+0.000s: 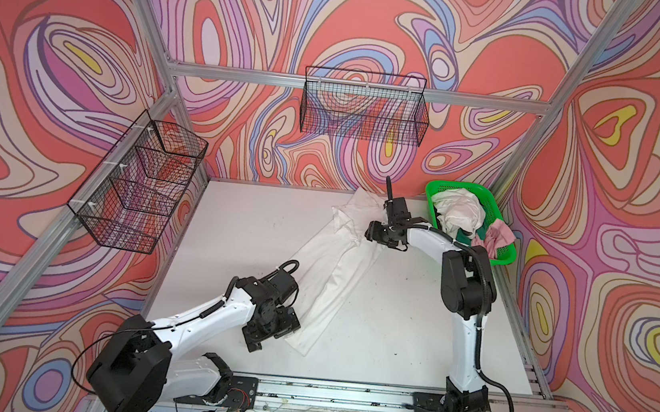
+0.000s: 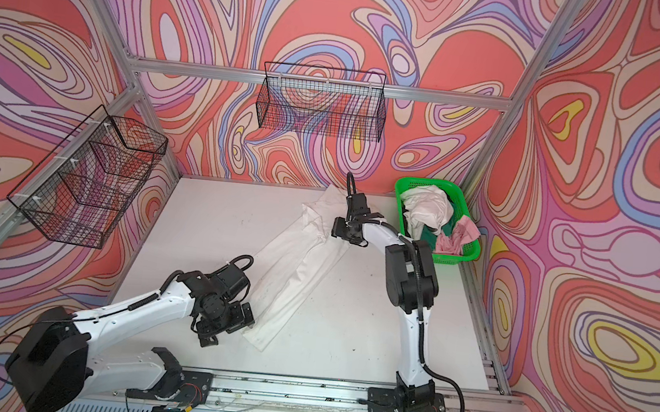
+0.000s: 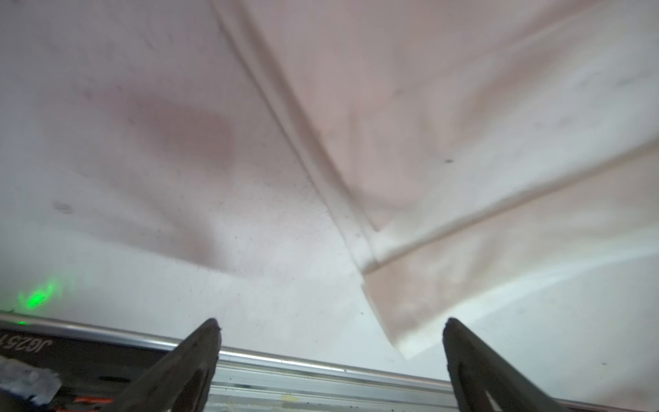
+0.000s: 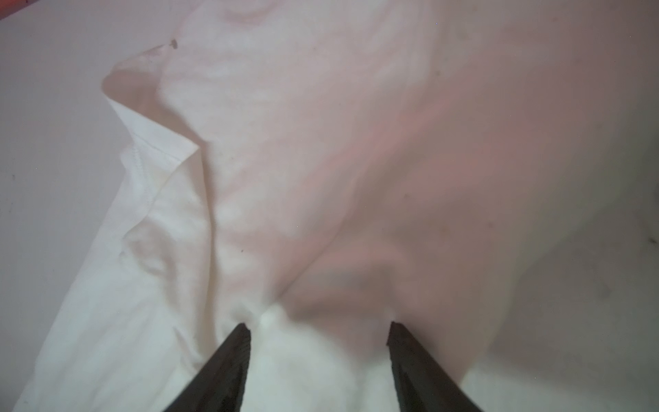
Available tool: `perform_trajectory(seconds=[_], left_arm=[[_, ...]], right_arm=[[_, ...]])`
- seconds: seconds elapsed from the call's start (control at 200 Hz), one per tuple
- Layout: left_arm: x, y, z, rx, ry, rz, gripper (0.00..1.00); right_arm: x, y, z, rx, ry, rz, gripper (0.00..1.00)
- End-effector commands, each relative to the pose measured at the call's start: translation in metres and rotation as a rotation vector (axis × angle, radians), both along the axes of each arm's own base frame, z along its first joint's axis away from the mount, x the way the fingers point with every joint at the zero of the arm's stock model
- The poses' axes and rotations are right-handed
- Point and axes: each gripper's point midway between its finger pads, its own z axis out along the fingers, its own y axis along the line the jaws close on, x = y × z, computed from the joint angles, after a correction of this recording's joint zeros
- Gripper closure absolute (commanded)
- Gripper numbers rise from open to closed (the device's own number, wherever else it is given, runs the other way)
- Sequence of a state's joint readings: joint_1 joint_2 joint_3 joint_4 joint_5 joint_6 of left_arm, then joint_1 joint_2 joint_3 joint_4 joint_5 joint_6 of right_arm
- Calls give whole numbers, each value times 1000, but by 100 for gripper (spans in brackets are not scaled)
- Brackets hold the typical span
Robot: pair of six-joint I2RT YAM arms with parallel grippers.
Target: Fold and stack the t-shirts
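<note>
A white t-shirt, folded lengthwise into a long strip, lies slantwise on the white table. My left gripper is open at the strip's near end. The hem corner lies between its fingers, untouched. My right gripper is down on the far, shoulder end, jaws apart with bunched cloth between them. More t-shirts, white, dark green and pale pink, are heaped in the basket.
The bright green basket stands at the far right corner, close behind the right arm. Black wire baskets hang on the back wall and the left wall. A metal rail runs along the table's front edge.
</note>
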State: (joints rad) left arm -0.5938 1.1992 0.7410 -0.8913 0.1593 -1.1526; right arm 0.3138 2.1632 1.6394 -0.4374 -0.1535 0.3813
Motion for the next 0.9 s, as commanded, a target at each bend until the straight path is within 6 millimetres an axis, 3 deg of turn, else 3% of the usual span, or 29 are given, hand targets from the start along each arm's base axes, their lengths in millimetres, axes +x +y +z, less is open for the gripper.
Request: perform_trajectory(seconds=[0.0,0.065,0.175,0.416,0.611,0.896], left_arm=[[20,39,33,129,-89,2,0],[30,53,44,127,-118,25,0],[43,74,58,131,-169,54,0],[60,100,60,138,-191,70,0],[66,113,57,132,-194,83,0],[73,126,65,182,-229,70,0]], right_arm=[[-22,33,53,40,-89,58,35],[-46,55,58,58,-88,91,35],[-86,82,48,109,-44,112,35],[-162,149,32,203,28,198,39],[-217,177,5,190,97,225,40],[-285,204,-14,137,148,317,39]])
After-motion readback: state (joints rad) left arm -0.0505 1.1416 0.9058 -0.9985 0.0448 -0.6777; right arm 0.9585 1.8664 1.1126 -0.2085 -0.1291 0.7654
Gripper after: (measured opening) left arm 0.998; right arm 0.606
